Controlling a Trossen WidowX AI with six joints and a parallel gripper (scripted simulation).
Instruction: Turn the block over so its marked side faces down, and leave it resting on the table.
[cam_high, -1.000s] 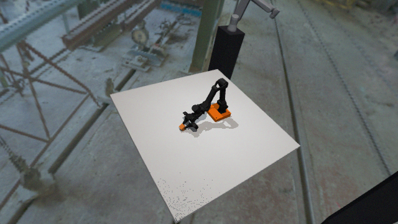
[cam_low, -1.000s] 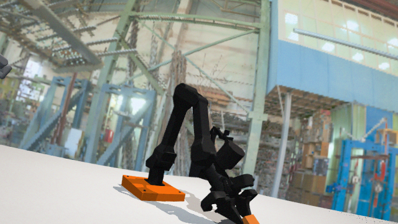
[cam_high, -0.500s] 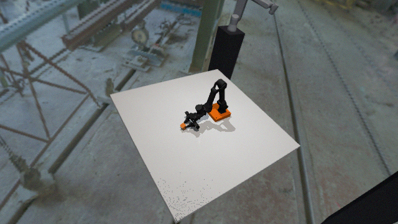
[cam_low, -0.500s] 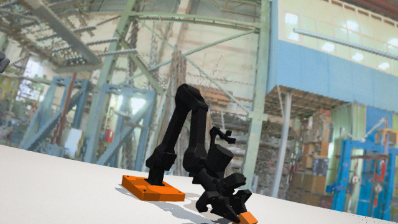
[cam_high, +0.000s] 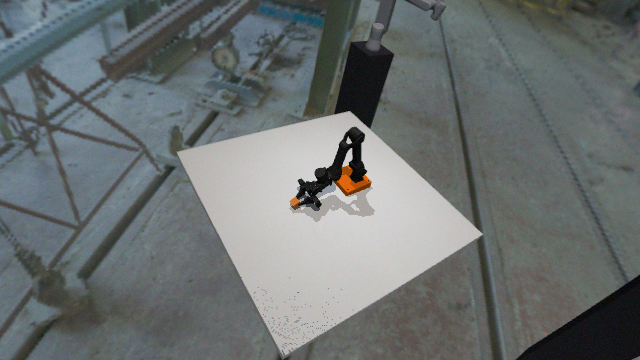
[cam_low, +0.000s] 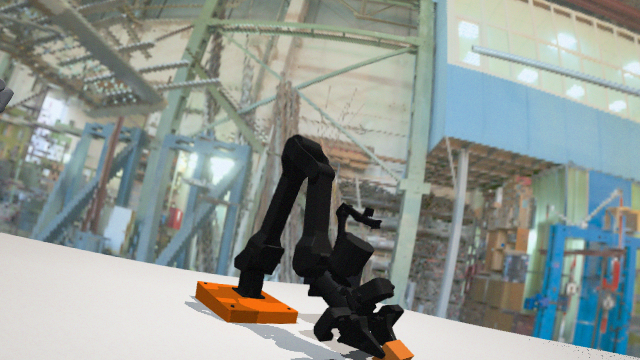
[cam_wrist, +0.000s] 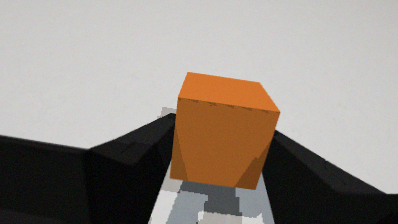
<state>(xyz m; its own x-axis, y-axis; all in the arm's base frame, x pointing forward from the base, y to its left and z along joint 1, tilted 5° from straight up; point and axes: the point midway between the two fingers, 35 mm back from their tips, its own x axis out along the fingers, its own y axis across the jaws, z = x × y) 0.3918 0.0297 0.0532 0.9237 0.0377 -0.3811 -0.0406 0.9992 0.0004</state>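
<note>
An orange block (cam_high: 295, 203) (cam_low: 398, 351) (cam_wrist: 225, 142) sits between the two black fingers of my gripper (cam_high: 298, 201) (cam_low: 387, 349) (cam_wrist: 219, 129), which is shut on it. The gripper reaches low and slantwise over the white table (cam_high: 280, 280) (cam_low: 100, 280). In the wrist view two plain orange faces of the block show, and small dark specks are visible along the edge between them. The block is at or very near the table top; whether it touches is hard to tell. Its underside and the faces against the fingers are hidden.
The arm's orange base (cam_high: 354, 186) (cam_low: 260, 311) stands on the table behind the gripper. The arm's shadow falls beside it. A black pedestal (cam_high: 365, 75) with a grey arm stands beyond the table's far edge. A dark shape (cam_high: 595, 325) shows at the lower right of the top view.
</note>
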